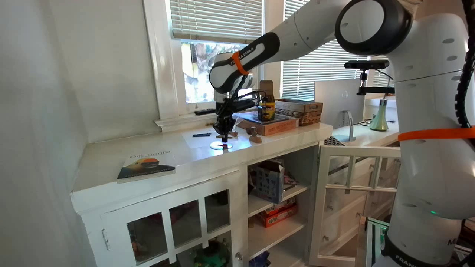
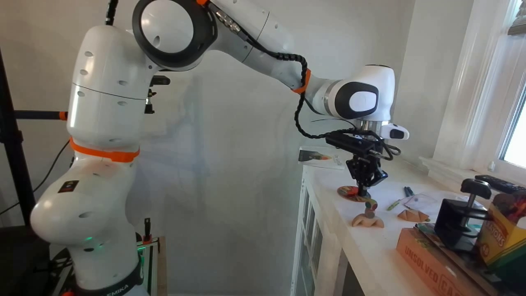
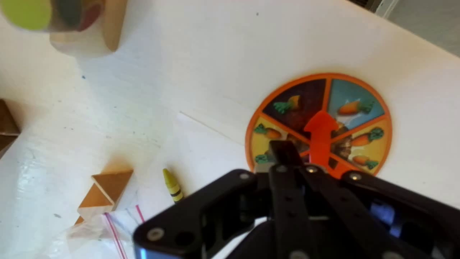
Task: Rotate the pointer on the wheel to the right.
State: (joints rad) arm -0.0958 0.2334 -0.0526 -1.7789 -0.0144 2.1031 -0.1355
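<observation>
The wheel (image 3: 354,104) is a flat round disc with an orange rim and carrot pictures. It lies on the white counter and shows in both exterior views (image 1: 214,145) (image 2: 348,192). Its red-orange pointer (image 3: 320,138) is an arrow with its head toward the top of the wrist view. My gripper (image 3: 285,153) points down over the wheel, its fingertips shut together and empty. The tips are just left of the pointer's shaft in the wrist view; I cannot tell if they touch it. The gripper hides the wheel's lower part and the pointer's tail. The gripper shows in both exterior views (image 1: 225,139) (image 2: 362,191).
A wooden toy (image 2: 367,220) stands near the wheel. A yellow crayon (image 3: 173,184), wooden blocks (image 3: 106,190) and a plastic bag (image 3: 91,233) lie close by. A book (image 1: 148,165) and an orange box (image 2: 431,263) are farther along the counter. The counter's front edge is near the wheel.
</observation>
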